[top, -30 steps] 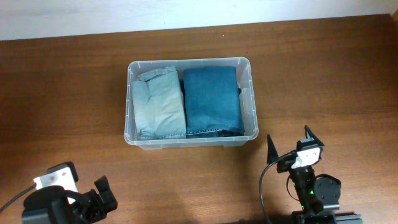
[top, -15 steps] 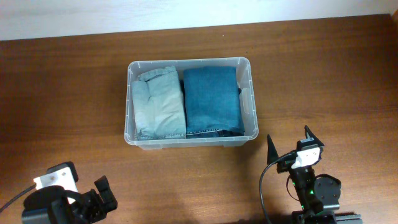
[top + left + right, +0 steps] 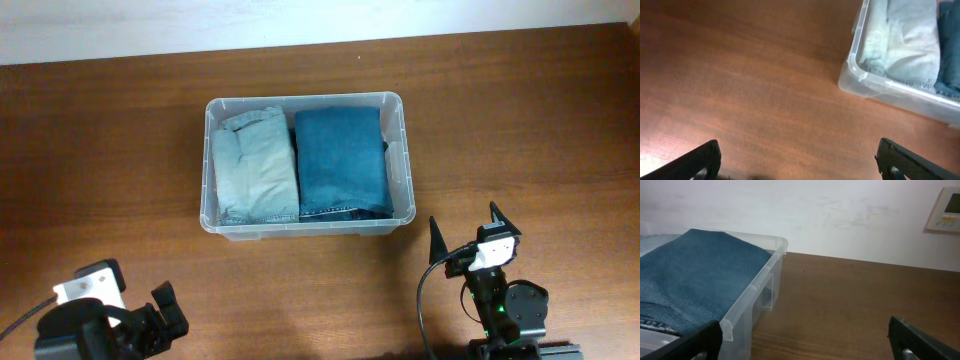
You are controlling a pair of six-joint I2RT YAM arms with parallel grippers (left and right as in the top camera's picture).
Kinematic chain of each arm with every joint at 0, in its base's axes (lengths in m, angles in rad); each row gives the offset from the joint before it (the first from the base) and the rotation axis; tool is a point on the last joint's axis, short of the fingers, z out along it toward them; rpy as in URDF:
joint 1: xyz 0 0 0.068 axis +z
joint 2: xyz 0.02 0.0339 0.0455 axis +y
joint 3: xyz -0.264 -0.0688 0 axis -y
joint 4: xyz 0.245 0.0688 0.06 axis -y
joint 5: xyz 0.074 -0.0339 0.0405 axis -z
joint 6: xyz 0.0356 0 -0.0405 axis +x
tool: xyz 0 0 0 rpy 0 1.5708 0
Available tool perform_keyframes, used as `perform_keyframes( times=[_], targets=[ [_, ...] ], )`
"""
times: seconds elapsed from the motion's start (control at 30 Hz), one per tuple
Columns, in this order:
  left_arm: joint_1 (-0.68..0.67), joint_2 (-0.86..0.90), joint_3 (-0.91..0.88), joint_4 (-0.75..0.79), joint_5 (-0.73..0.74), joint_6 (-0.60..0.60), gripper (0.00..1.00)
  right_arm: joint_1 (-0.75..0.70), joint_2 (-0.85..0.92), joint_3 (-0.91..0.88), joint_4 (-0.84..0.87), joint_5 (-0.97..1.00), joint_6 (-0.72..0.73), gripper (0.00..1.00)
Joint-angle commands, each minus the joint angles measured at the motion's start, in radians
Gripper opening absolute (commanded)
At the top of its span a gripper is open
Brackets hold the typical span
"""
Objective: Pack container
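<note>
The clear plastic container [image 3: 404, 160] stands in the middle of the wooden table. It holds light blue folded jeans [image 3: 254, 165] on the left and dark blue folded jeans [image 3: 341, 160] on the right. My left gripper [image 3: 165, 320] is open and empty at the front left, well away from the container [image 3: 855, 75]. My right gripper [image 3: 466, 232] is open and empty at the front right, just short of the container's right front corner [image 3: 755, 297]. The dark jeans [image 3: 685, 280] and light jeans [image 3: 905, 45] also show in the wrist views.
A white wall runs along the table's far edge [image 3: 300, 20]. A white wall panel [image 3: 945, 210] shows in the right wrist view. Bare wood lies around the container on all sides.
</note>
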Motion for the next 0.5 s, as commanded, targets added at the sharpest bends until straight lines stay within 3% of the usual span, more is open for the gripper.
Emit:
perform_keyframes(
  times=[0.0,0.23,0.47],
  targets=[
    [0.003,-0.004,-0.030,0.028,-0.033,0.013,0.99,-0.007,-0.006,-0.005,-0.006,-0.006,0.005,0.98],
    [-0.014,-0.098,-0.321,0.451,-0.003,0.085,0.99,-0.007,-0.006,-0.005,-0.006,-0.006,0.005,0.99],
    [-0.020,-0.302,-0.703,0.932,0.158,0.170,0.99,-0.007,-0.006,-0.005,-0.006,-0.006,0.005,0.98]
  ],
)
